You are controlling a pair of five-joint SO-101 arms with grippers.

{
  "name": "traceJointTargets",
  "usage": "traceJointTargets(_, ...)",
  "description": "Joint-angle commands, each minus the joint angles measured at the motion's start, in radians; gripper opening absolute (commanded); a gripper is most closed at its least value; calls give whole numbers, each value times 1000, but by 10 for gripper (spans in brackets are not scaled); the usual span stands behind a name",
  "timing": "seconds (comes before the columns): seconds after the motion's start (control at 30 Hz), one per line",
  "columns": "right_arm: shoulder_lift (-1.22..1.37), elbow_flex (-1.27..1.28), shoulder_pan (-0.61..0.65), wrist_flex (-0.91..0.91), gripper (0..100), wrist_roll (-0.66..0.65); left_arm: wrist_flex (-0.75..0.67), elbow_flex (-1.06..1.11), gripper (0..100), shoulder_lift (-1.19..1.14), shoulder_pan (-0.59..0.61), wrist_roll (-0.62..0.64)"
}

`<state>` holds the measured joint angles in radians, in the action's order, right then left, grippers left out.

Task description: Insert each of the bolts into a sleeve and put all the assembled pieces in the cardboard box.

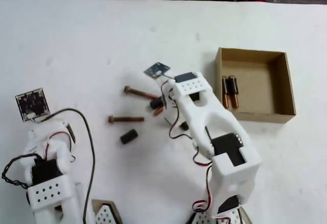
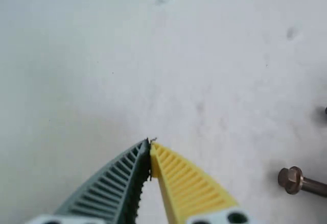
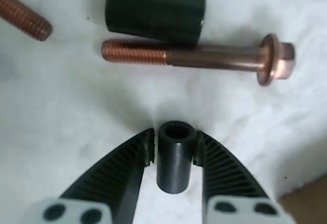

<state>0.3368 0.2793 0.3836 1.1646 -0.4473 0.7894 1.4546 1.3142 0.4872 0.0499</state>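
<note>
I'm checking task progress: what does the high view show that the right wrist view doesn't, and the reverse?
Only the high view: the cardboard box holding two finished pieces. Only the right wrist view: the right claw shut on a black sleeve, its open end showing no bolt. Both: loose bolts and a spare sleeve lying on the white table.

Counted three loose bolts (image 1: 125, 118) and two loose sleeves (image 1: 129, 136), fwiw. Two assembled pieces (image 1: 224, 92) sat in the one cardboard box (image 1: 260, 116).
</note>
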Motion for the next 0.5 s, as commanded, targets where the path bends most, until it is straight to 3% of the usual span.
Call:
traceJointTargets(0.0,25,-9,5,-2,69,-18,3,-38,25,12,2,-8)
traceJointTargets(0.1,25,-18,2,-2,15,-17,3,-38,25,12,2,-8)
traceJointTargets(0.47,-2,-97,-7,61,16,-12,3,-38,24,12,2,-8)
